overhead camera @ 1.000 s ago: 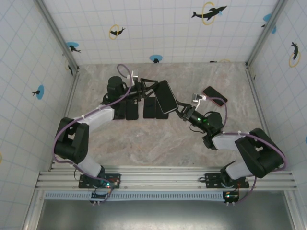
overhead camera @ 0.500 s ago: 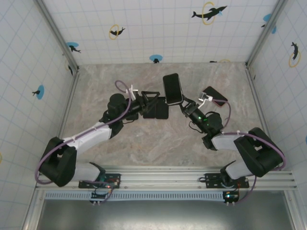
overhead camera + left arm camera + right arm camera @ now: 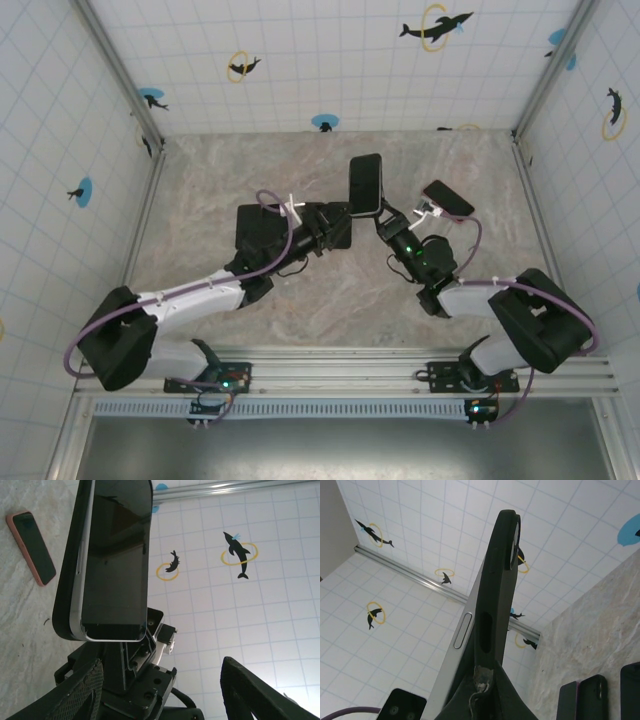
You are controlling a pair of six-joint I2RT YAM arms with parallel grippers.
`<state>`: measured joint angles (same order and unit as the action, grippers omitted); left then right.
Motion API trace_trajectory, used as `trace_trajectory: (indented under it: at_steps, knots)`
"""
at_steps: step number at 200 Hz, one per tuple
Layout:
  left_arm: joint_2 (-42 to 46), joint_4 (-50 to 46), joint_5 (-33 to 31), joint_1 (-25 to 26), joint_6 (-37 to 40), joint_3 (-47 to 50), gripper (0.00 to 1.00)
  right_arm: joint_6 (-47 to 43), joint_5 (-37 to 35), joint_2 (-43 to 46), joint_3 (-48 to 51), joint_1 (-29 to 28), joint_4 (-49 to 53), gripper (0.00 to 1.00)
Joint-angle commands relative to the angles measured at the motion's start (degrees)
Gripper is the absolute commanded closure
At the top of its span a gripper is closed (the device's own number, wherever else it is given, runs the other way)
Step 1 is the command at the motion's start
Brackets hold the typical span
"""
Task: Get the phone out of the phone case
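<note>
Pink-edged phone [image 3: 31, 547] flat on marble table [image 3: 330, 300]

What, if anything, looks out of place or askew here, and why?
The phone sits askew in its black case, which the right gripper holds upright: seen from the right wrist, its silver side stands outside the case wall, the gap widening toward the gripper. Nothing else stands out.

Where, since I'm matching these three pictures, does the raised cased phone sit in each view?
Top external: cased phone, just above centre.
Left wrist: cased phone, upper left, screen toward camera.
Right wrist: cased phone, edge-on up the middle.
Shared landmark: dolphin stickers on the tiled walls.
</note>
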<state>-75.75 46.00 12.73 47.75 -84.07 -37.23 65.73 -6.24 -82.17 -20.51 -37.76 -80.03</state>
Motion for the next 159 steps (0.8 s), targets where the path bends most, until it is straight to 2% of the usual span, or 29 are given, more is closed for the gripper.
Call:
trace_trajectory:
  at_steps: [1, 76, 159]
  knots:
    - [-1.9, 4.5, -2.3, 1.0, -1.8, -1.9, 0.38, -2.0, -3.3, 1.0, -1.1, -0.9, -6.0, 1.0]
    - [-7.0, 10.7, -1.6, 2.2, -4.2, -3.5, 0.47, -1.9, -2.5, -0.2, -1.2, -1.6, -8.8, 1.0]
    - [-9.5, 11.9, -1.9, 1.4, -5.2, -4.4, 0.48, -2.3, -1.7, -0.6, -0.7, -2.6, -11.6, 1.0]
